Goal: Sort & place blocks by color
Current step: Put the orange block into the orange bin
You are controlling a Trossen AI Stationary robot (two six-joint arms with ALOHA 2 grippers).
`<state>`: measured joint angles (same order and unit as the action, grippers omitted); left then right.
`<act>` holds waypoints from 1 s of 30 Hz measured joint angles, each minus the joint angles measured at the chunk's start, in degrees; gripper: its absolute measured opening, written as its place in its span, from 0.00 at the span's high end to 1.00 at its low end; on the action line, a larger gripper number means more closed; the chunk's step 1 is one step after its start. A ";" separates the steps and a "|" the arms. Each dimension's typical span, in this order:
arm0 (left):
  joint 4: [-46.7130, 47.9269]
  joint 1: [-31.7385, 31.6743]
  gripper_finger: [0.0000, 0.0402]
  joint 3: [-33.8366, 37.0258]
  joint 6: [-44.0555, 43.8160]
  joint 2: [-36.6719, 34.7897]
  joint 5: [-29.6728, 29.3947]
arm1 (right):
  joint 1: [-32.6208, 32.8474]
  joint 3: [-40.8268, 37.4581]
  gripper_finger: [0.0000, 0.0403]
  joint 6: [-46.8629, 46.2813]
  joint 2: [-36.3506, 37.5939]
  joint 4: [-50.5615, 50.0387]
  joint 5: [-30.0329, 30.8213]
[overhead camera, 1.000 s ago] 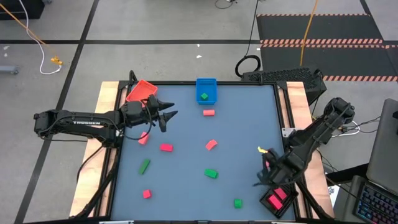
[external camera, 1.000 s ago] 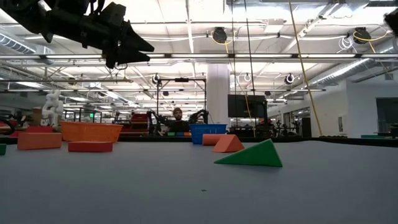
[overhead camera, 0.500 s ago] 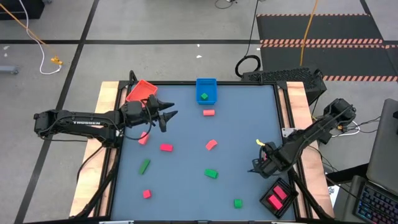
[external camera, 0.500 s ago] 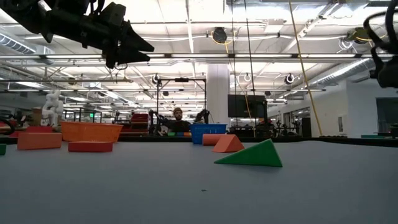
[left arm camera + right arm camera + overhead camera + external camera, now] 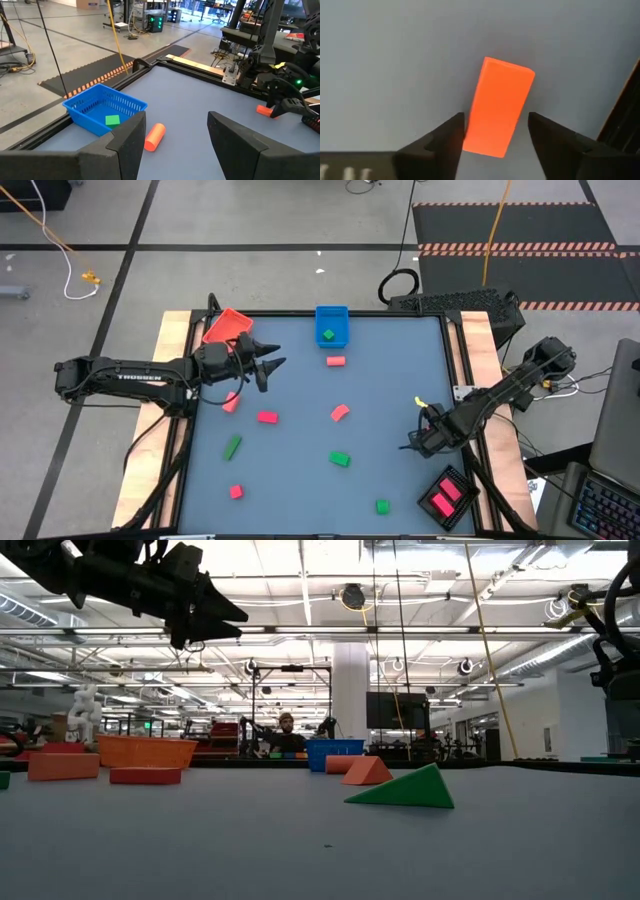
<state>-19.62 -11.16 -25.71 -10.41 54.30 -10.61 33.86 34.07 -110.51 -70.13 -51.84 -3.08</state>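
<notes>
Small pink and green blocks lie scattered on the grey table (image 5: 300, 480): pink ones (image 5: 335, 361) (image 5: 341, 412) (image 5: 267, 417), green ones (image 5: 232, 446) (image 5: 340, 459) (image 5: 382, 506). One green block (image 5: 328, 335) sits in the blue tray (image 5: 332, 313). My right gripper (image 5: 415, 445) (image 5: 496, 115) is open and points down at the table. An orange-red bar (image 5: 497, 107) lies between its fingers; whether they touch it, I cannot tell. My left gripper (image 5: 272, 364) (image 5: 175, 120) hangs open above the table's far left part and holds nothing.
A red tray (image 5: 228, 325) stands at the far left corner. A black tray (image 5: 447, 497) with pink blocks in it stands at the near right corner, close to my right arm. More pink blocks (image 5: 231, 402) (image 5: 236, 491) lie on the left. A person (image 5: 286, 735) is in the room behind.
My right gripper has moved away from the black tray toward the table's far edge and now stands over the orange-red bar. The black tray shows more fully than before. My left arm has kept still.
</notes>
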 joint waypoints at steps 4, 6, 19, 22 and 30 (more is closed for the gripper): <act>0.01 -0.02 0.47 0.00 0.17 0.00 0.00 | -0.10 -0.20 0.67 2.44 0.01 0.83 0.03; 0.00 0.00 0.47 0.00 0.17 0.00 0.00 | -0.10 -0.18 0.71 4.11 0.04 1.04 -0.03; 0.02 0.00 0.47 -0.02 0.68 0.00 0.02 | -1.43 -0.22 0.71 17.77 6.24 10.13 10.97; -0.58 -0.02 0.47 -0.02 0.79 0.00 0.52 | -2.86 -0.22 0.71 25.79 8.43 14.77 18.24; -3.49 2.16 0.47 -0.05 8.11 0.02 4.65 | -9.47 -0.22 0.71 58.98 9.85 29.33 31.60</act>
<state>-23.11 -9.00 -25.77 -2.30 54.33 -5.96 24.38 33.85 -51.53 -60.28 -22.51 28.52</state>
